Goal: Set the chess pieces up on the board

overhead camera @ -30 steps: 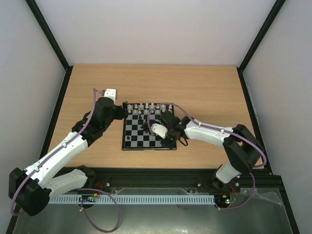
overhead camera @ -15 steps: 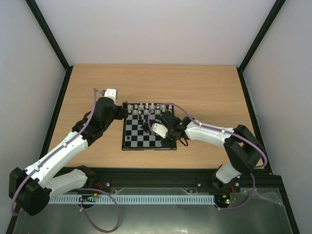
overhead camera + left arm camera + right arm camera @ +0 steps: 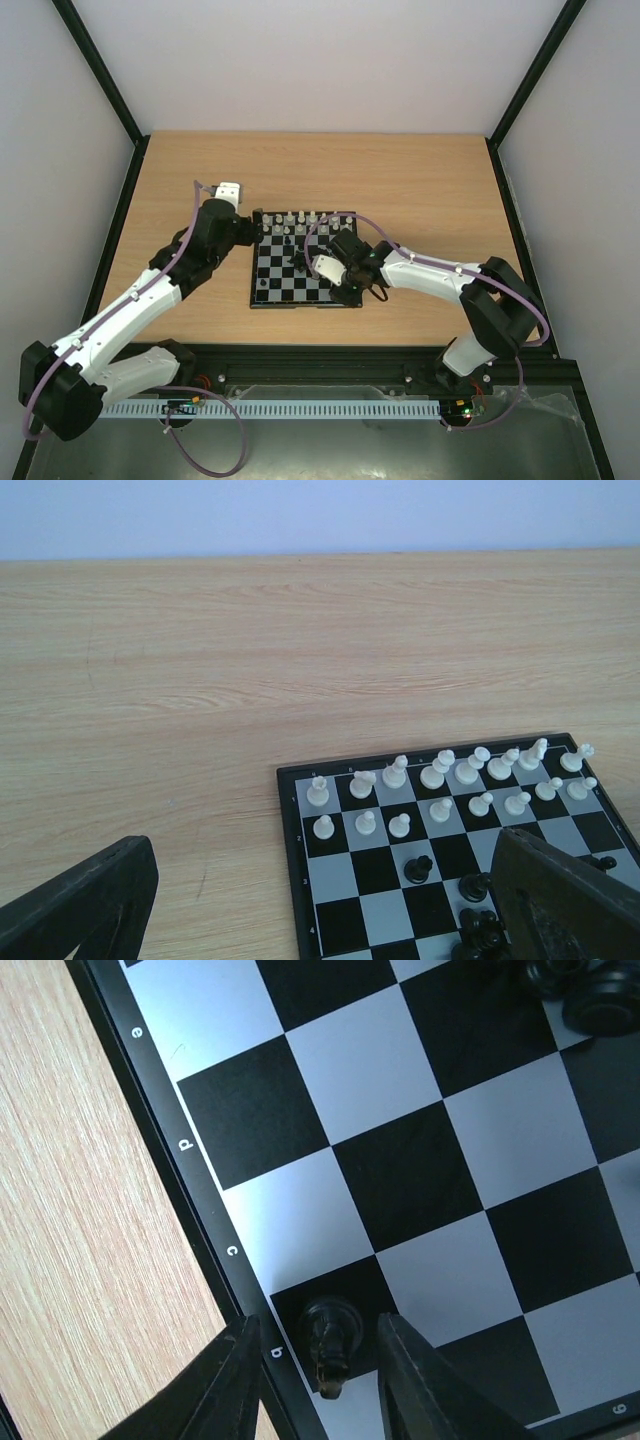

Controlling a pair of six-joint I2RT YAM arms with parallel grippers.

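The board lies at mid table. White chess pieces fill its two far rows. A few black chess pieces stand loose near the middle, one of them just below the white pawns. My right gripper is low over the board's near right corner. Its jaws are open on either side of a black piece, which stands free on a dark edge square by the letter b. My left gripper hangs open above the board's far left corner, with nothing in it.
Bare wooden table surrounds the board. A black frame runs along the table's sides, with pale walls behind. The board's dark lettered border passes under the right gripper's left finger and between its fingers.
My right gripper's jaws have opened off the black piece, which now stands on its square. Neither arm has shifted noticeably.
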